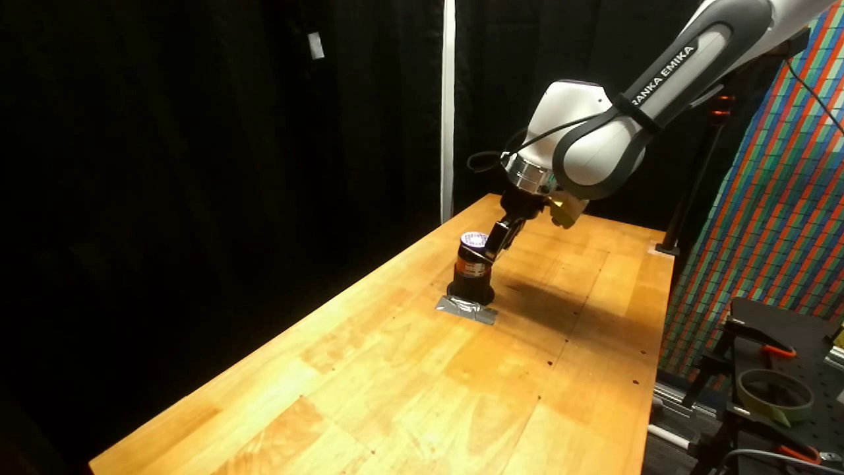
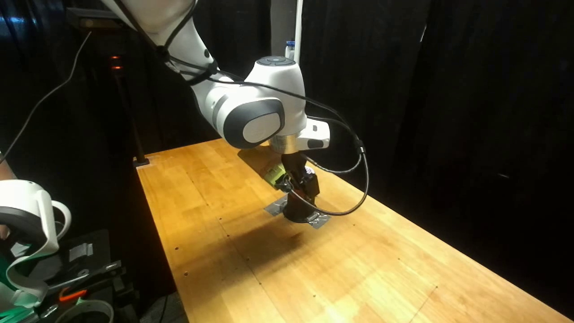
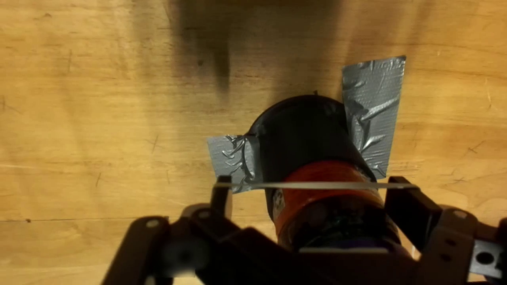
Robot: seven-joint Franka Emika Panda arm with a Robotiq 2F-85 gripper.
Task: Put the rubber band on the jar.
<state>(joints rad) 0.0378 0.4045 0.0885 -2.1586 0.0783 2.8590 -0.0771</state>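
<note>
The jar (image 1: 473, 268) stands upright in a black cylindrical holder (image 1: 469, 287) on the table. It has an orange-red label and a pale top; it also shows in the wrist view (image 3: 328, 172). My gripper (image 3: 311, 183) is open, with one finger on each side of the jar. The pale rubber band (image 3: 328, 185) is stretched between the two fingertips and crosses in front of the jar's label. In an exterior view, my gripper (image 1: 496, 251) is tilted beside the jar's upper part, and a thin pale line crosses the jar there. Whether the band touches the jar I cannot tell.
Silver tape (image 3: 374, 114) fixes the holder to the wooden table (image 2: 358, 269). A cable (image 2: 367, 179) loops down from my wrist close to the holder. A dark side table (image 1: 784, 343) with a tape roll (image 1: 775, 396) stands beyond the table's edge. A post (image 2: 130, 103) rises at the table's corner.
</note>
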